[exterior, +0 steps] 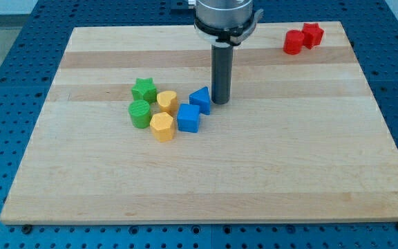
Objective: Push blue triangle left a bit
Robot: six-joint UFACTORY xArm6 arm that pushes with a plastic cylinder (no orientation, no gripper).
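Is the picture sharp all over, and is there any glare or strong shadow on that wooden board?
In the camera view, the light is even and soft, with no glare on the wooden board; the blocks cast only faint shadows. The blue triangle and my tip, just to its right, look sharp; the arm is cut off at the view's top.

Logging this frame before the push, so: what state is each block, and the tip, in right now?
blue triangle: upright, tip just to its right
blue cube: touching the triangle
yellow blocks: in the cluster
green star, green cylinder: cluster's left edge
red blocks: paired, apart
my tip: down on the board
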